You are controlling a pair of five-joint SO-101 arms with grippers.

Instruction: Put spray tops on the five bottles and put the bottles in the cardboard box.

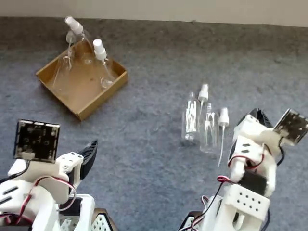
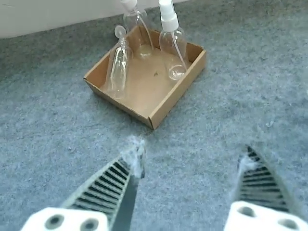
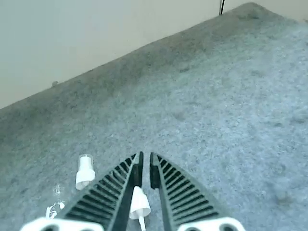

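The left gripper (image 2: 192, 151) hangs over the carpet (image 2: 57, 134). Its jaws are spread wide and hold nothing. The box (image 2: 175, 98) sits ahead of it with three bottles inside. Two capped bottles (image 2: 172, 41) are at the far side, their spray heads pointing up and away from the arms. A third bottle (image 2: 119, 62) is beside them with its neck also toward the far wall. I cannot tell whether these stand or lean.

The right gripper (image 3: 146, 156) has its jaws drawn almost together, leaving only a thin slit, and it grips nothing. In the high view it sits just right of a spray top (image 1: 224, 117), apart from it. That top lies on the carpet with its head away from the arms and its thin tube trailing back toward them.

Left of it, two bare bottles (image 1: 209, 127) are side by side. Their long axes run away from the arms, with the necks at the far end. A second top (image 1: 203, 92) is by those necks, its head also at the far end.
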